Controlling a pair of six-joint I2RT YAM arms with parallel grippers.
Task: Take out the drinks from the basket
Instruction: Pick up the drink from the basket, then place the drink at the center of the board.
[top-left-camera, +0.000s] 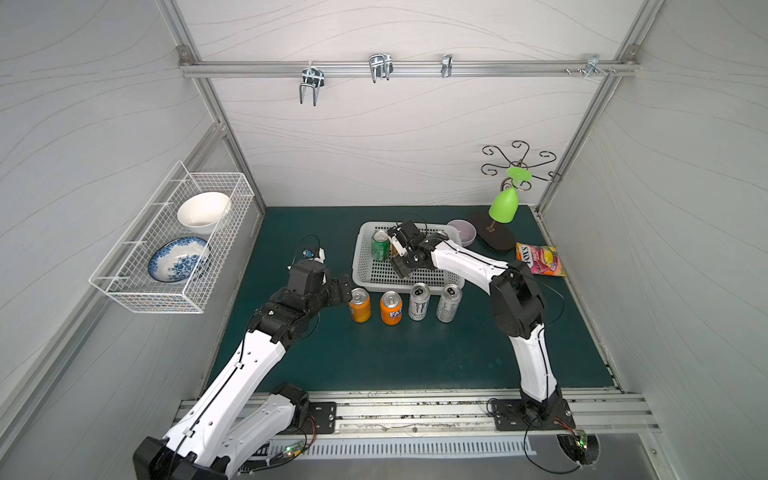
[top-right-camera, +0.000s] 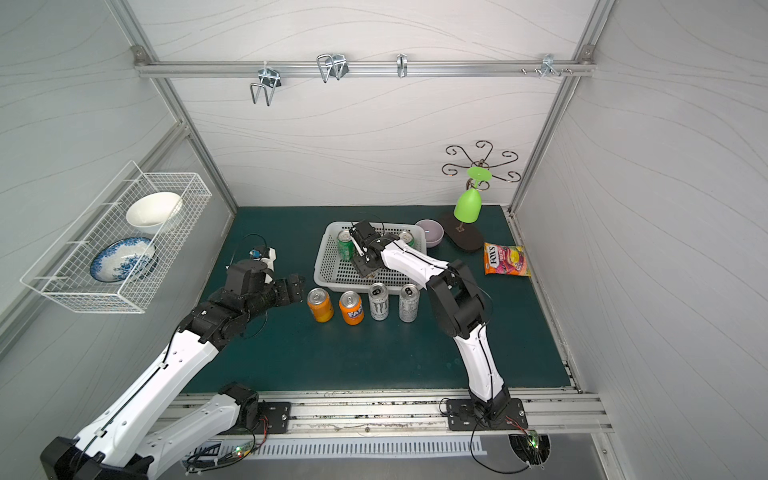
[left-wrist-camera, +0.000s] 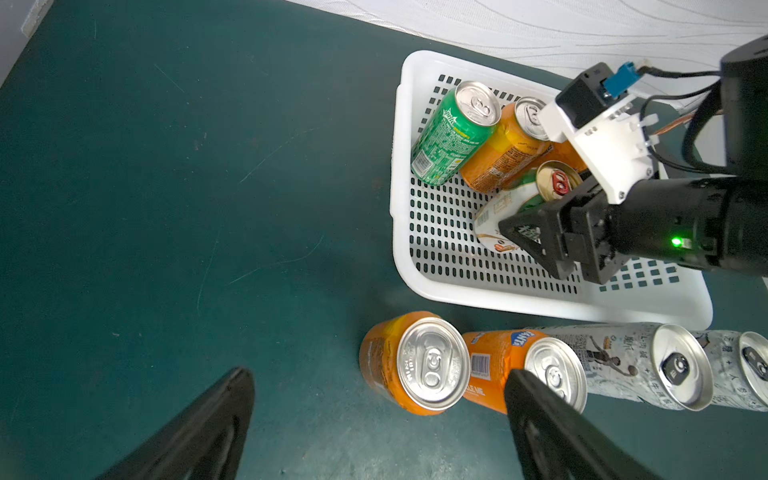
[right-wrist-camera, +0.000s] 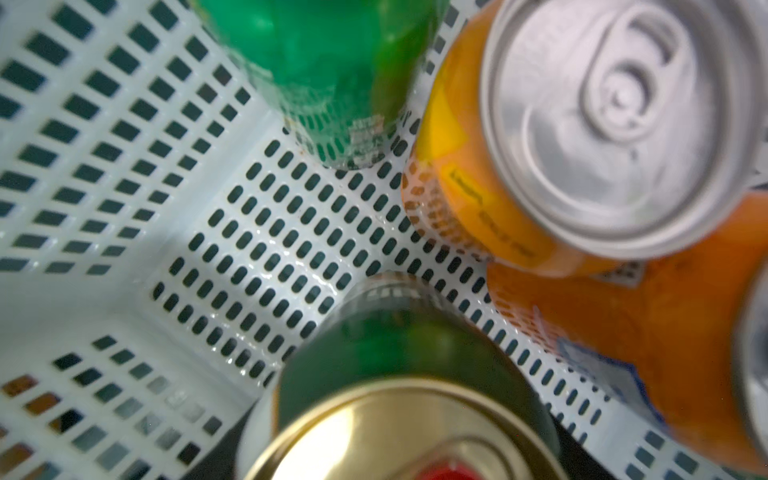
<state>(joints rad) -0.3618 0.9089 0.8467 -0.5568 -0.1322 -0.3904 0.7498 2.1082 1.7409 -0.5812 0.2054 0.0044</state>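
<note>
Four drinks stand upright on the surface (top-left-camera: 374, 357) in a row just in front of the basket (left-wrist-camera: 457, 291): two orange cans (top-left-camera: 359, 305) and two white-silver Monster cans (top-left-camera: 419, 302), set close side by side, probably so they stay steady and leave room for more. Just beside the end orange can, the left jaws stand wide apart and empty on the left arm (top-left-camera: 266, 353), seemingly kept high and clear of the basket so the other arm can work. Farther back, the right arm (top-left-camera: 457, 257) reaches over the basket's rim. The right jaws sit around the gold-topped can (left-wrist-camera: 557, 180), which stands nearest the bare middle of the perforated floor and so looks the easiest to take; whether they press it yet I cannot tell. Behind it the green can (left-wrist-camera: 453, 133) and the remaining orange cans (left-wrist-camera: 503, 158) crowd the far side of the basket, not yet taken out. Beyond, the lilac bowl (top-left-camera: 463, 230) and candy bag (top-left-camera: 540, 259) lie apart, no part of the job
</note>
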